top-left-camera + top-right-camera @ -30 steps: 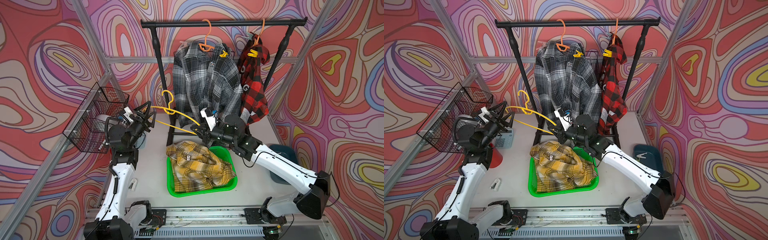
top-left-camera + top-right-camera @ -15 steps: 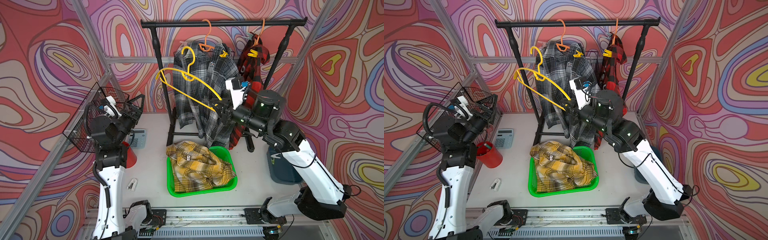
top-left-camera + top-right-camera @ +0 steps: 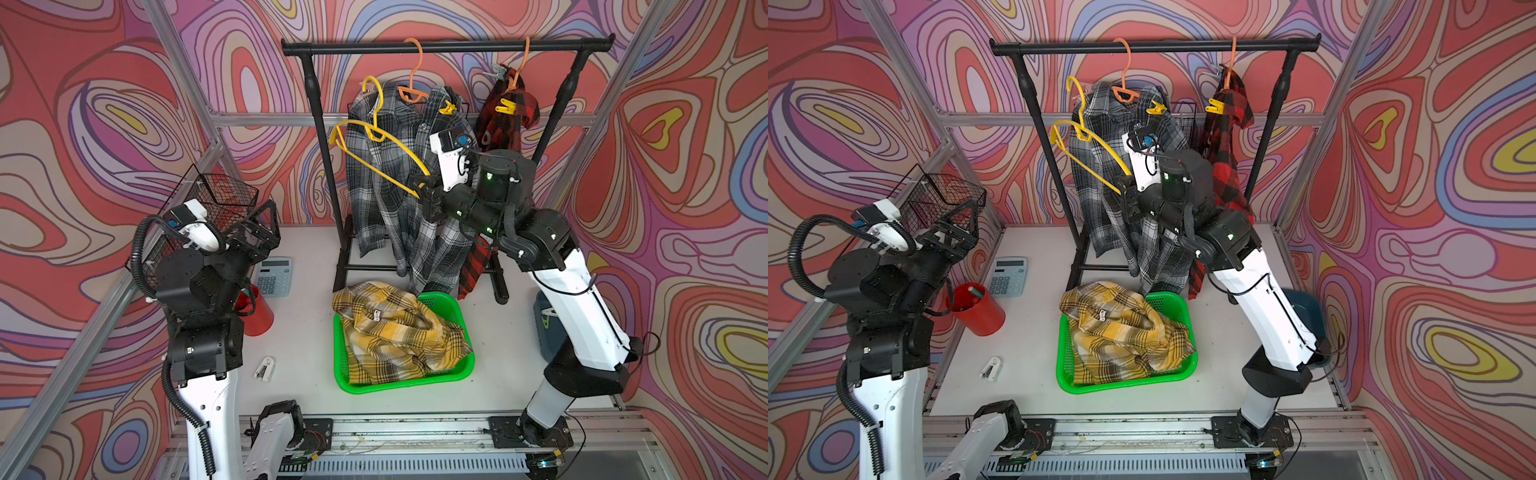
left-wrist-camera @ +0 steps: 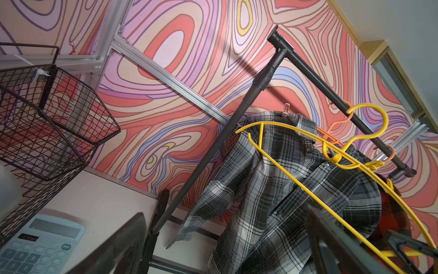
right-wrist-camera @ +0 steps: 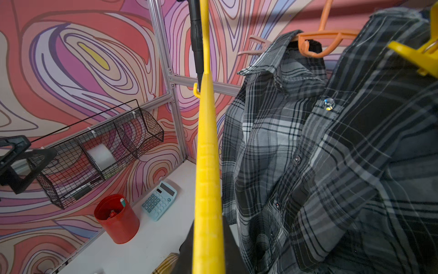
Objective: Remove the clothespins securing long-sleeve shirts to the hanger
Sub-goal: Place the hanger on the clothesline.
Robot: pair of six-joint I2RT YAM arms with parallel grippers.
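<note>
right gripper (image 3: 422, 194) clamped on yellow hanger (image 3: 390, 141), held in front of grey shirt (image 3: 386, 208). left gripper (image 3: 257, 227) wide open, empty, by wire basket (image 3: 226, 195). yellow clothespin (image 3: 448, 109) on grey shirt's shoulder, another on red shirt (image 3: 523, 120).

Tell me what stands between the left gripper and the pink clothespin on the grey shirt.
Nothing blocks the pink clothespin in the left wrist view, but the rack's post and the yellow hanger held by the right gripper crowd it.

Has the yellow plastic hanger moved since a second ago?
Yes. The yellow plastic hanger, held by the right gripper, has risen from just above the green plastic basket towards the black metal clothes rail, in front of the grey plaid shirt.
</note>
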